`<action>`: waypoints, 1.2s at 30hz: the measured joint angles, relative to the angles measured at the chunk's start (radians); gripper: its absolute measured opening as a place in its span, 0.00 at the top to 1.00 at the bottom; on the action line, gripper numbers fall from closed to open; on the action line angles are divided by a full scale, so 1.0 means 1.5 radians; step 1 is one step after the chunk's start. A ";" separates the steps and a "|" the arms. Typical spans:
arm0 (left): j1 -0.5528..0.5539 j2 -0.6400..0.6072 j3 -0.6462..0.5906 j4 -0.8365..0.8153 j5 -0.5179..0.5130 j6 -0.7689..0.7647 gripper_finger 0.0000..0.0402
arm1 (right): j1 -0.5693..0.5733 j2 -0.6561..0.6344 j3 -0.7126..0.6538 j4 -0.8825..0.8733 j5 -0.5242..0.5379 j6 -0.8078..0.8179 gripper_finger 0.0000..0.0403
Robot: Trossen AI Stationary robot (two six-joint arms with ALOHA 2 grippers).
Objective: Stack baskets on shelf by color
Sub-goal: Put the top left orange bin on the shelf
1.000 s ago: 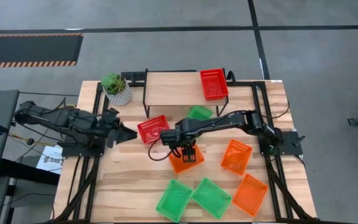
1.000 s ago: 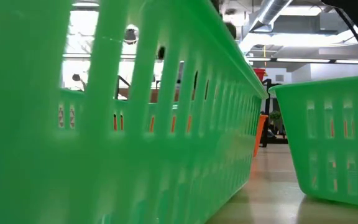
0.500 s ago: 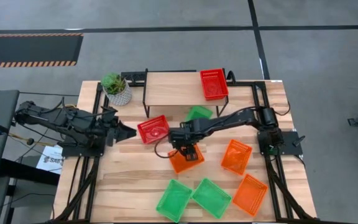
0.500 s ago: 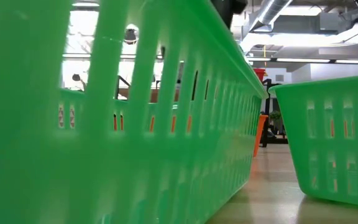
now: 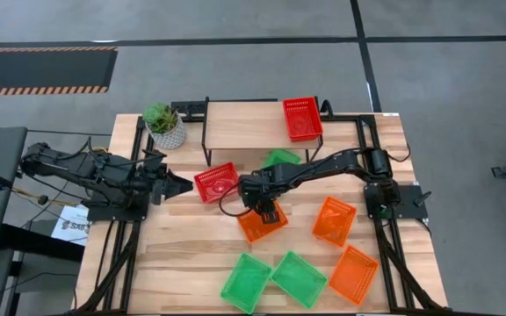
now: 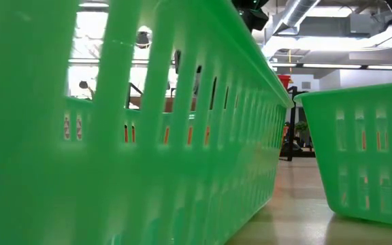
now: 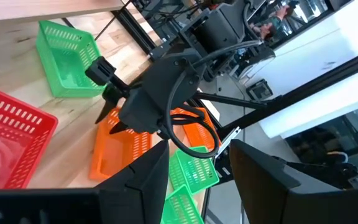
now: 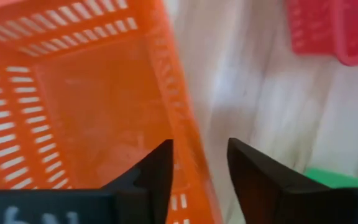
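Note:
A red basket (image 5: 302, 118) stands on the right end of the shelf (image 5: 240, 123). Another red basket (image 5: 216, 182) lies on the table in front of the shelf, and a green basket (image 5: 281, 160) lies partly under my right arm. My right gripper (image 8: 199, 144) points down over an orange basket (image 5: 263, 222) at mid-table, open, with one finger on each side of its far wall. My left gripper (image 7: 201, 149) hovers open at the table's left, left of the red basket (image 7: 8, 140), holding nothing. My right gripper comes from above, pointing down. One finger (image 8: 157, 168) stands inside the orange basket and the other (image 8: 253, 168) outside, astride the wall (image 8: 188, 146) on its far side. Whether the fingers touch that wall I cannot tell. The basket rests flat on the table.
Two more orange baskets (image 5: 334, 219) (image 5: 353, 273) lie at the right, and two green baskets (image 5: 246, 282) (image 5: 299, 278) near the front edge fill the low view. A potted plant (image 5: 164, 125) stands left of the shelf. Black frame rails run along the table's sides.
My right gripper has sunk onto the orange basket's far wall and tipped more steeply downward, while the arm's elbow has drawn back toward the table's right edge. That orange basket has shifted a little; the others lie where they were.

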State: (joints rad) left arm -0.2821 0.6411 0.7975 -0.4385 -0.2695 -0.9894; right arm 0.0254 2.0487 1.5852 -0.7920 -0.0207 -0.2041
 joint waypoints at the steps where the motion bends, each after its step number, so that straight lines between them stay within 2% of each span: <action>1: 0.000 0.000 0.000 0.000 0.000 0.000 0.61 | 0.000 0.000 0.000 0.000 -0.003 -0.005 0.62; 7: 0.000 0.000 0.000 -0.015 0.000 -0.001 0.61 | -0.001 0.000 0.000 0.001 -0.007 -0.027 0.72; 19: 0.000 0.000 0.000 -0.014 0.000 -0.002 0.61 | -0.006 0.001 0.000 0.014 -0.007 -0.065 0.68; 26: 0.000 0.000 0.000 -0.014 0.000 -0.002 0.61 | -0.001 0.042 0.002 0.008 -0.019 -0.069 0.66; 36: 0.000 0.001 0.000 -0.013 -0.006 -0.002 0.61 | -0.002 0.038 0.011 -0.003 -0.017 -0.051 0.76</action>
State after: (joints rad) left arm -0.2817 0.6418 0.7979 -0.4576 -0.2787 -0.9920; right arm 0.0222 2.1056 1.6016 -0.7963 -0.0465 -0.2810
